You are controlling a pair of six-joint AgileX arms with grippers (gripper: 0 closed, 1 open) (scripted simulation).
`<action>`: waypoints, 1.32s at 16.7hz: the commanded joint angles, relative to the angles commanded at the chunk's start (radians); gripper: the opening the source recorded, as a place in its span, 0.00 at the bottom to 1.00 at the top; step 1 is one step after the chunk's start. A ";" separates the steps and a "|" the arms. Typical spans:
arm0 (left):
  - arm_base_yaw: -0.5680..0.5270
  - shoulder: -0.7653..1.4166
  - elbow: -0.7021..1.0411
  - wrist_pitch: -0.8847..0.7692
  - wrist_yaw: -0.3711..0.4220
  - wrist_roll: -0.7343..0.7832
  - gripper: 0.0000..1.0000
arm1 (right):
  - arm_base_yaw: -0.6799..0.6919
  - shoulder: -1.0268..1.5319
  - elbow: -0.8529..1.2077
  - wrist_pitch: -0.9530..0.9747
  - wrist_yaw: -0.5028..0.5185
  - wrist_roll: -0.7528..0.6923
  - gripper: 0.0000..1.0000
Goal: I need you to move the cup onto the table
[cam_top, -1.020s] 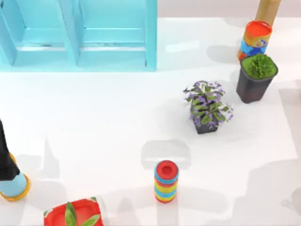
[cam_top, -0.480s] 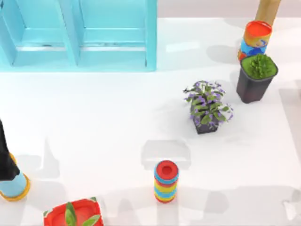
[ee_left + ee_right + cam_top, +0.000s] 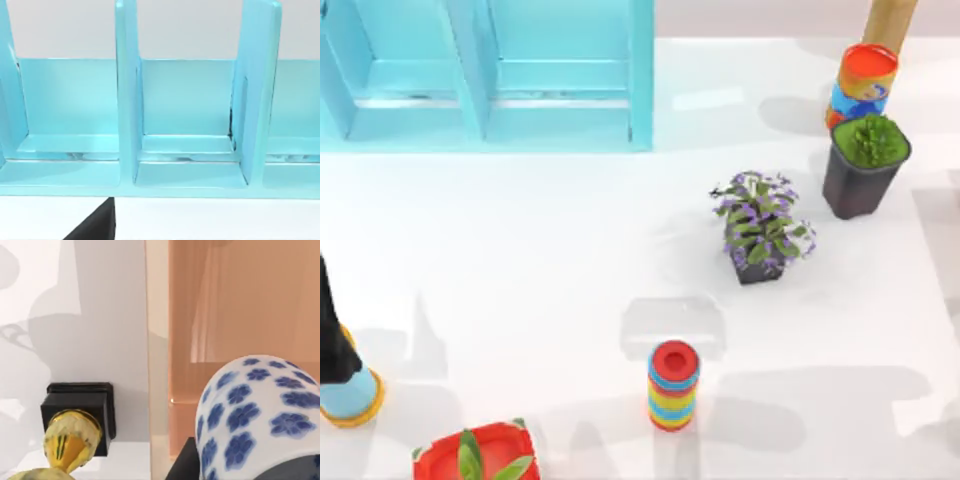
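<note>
The white cylindrical cup with a dark-blue flower pattern (image 3: 255, 415) fills the lower right of the right wrist frame, close under that camera. A dark part of the right gripper's fingers (image 3: 182, 462) appears beside its base. This closeness suggests the cup is carried by the right gripper, but finger opening and contact cannot be determined. Behind the cup stands a translucent orange panel (image 3: 225, 315). At the lower left of the same frame, a black square base carrying a yellow-gold ornament (image 3: 75, 432) rests on the plain white desk (image 3: 100, 315).

In the top view, the desk (image 3: 520, 260) has free space in its centre, suitable for setting the cup down. The red-topped striped cylinder (image 3: 673, 385), the purple-flowered potted plant (image 3: 758, 228) and the orange-and-blue can (image 3: 863, 85) limit the options on the right.

The left arm (image 3: 332, 340) is parked at the left edge of the top frame. Its wrist camera faces the light-blue shelf unit (image 3: 190, 125); its finger state cannot be determined.
</note>
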 joint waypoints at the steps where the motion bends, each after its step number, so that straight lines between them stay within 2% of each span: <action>1: 0.000 0.000 0.000 0.000 0.000 0.000 1.00 | 0.035 0.037 0.050 -0.011 -0.003 0.037 0.00; 5: 0.000 0.000 0.000 0.000 0.000 0.000 1.00 | 0.225 0.228 0.321 -0.065 -0.010 0.236 0.00; 15: 0.000 0.000 0.000 0.000 0.000 0.000 1.00 | 0.837 0.788 1.044 -0.207 0.001 0.829 0.00; 19: 0.000 0.000 0.000 0.000 0.000 0.000 1.00 | 0.987 0.933 1.197 -0.247 0.007 0.993 0.00; 22: 0.000 0.000 0.000 0.000 0.000 0.000 1.00 | 1.023 0.969 1.233 -0.259 0.010 1.030 0.00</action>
